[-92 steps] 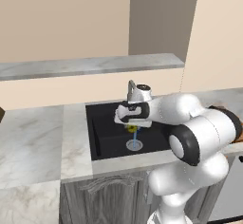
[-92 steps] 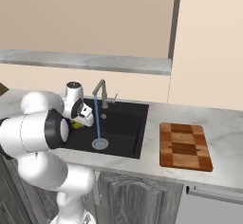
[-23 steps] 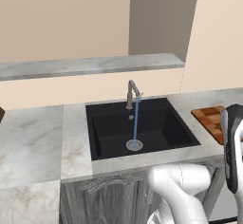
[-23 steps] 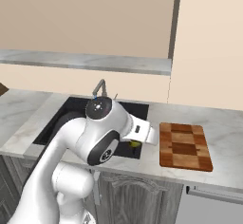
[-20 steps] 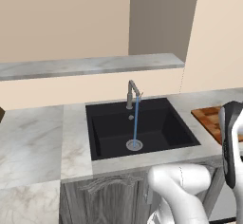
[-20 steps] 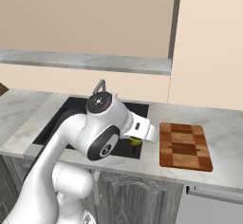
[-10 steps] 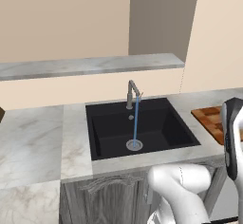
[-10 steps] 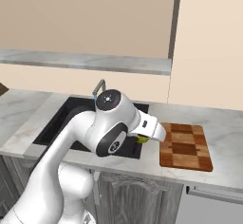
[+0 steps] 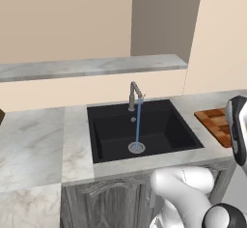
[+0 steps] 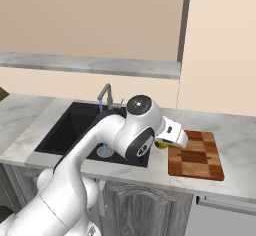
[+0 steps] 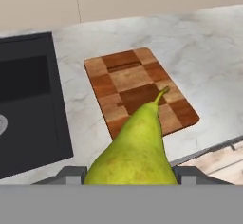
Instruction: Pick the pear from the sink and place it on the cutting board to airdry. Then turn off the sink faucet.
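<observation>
The yellow-green pear (image 11: 137, 147) sits between my gripper's fingers, stem pointing ahead, and looms large in the hand view. My gripper (image 10: 165, 142) is shut on the pear (image 10: 161, 144) above the counter at the left edge of the checkered cutting board (image 10: 195, 155). The cutting board (image 11: 137, 92) lies ahead on the marble, and part of this board (image 9: 217, 124) shows in the left base view. The black sink (image 9: 140, 125) has a silver drain ring (image 9: 136, 148). Water runs in a blue stream from the grey faucet (image 9: 134, 94).
Grey-white marble counter (image 9: 34, 140) surrounds the sink. A marble ledge (image 9: 87, 67) runs along the back wall. The counter's front edge (image 11: 209, 147) lies just beyond the board, with cabinet fronts below.
The arm has carried the pear rightward from the sink to the left edge of the cutting board. Water keeps running.
</observation>
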